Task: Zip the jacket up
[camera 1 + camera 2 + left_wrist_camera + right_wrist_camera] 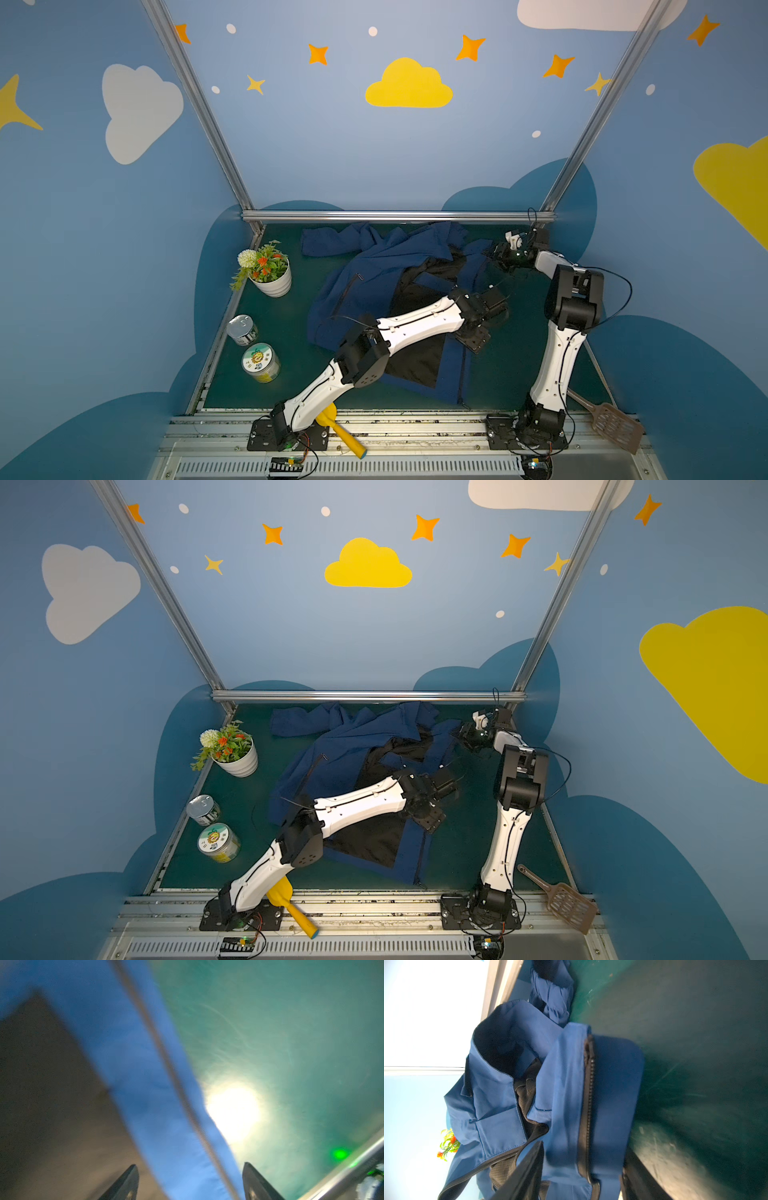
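Observation:
The navy jacket [374,270] [340,746] lies open and crumpled on the green table, black lining showing. My left gripper [484,322] [190,1164] hovers over its right front edge, open. A blurred blue strip with the front zipper [182,1101] runs between the fingers, clear of both. At the far right my right gripper [492,251] [583,1147] reaches the jacket's upper right part. Its jaws stand apart on either side of a folded blue edge carrying the dark zipper teeth [589,1095]. The lower zipper end [462,374] lies near the front hem.
A white flower pot [272,278] and two cans [242,329] [261,362] stand along the left side. A yellow scoop [340,432] lies by the left arm's base, a brown slotted scoop [615,424] at the front right. A metal rail [399,216] bounds the back.

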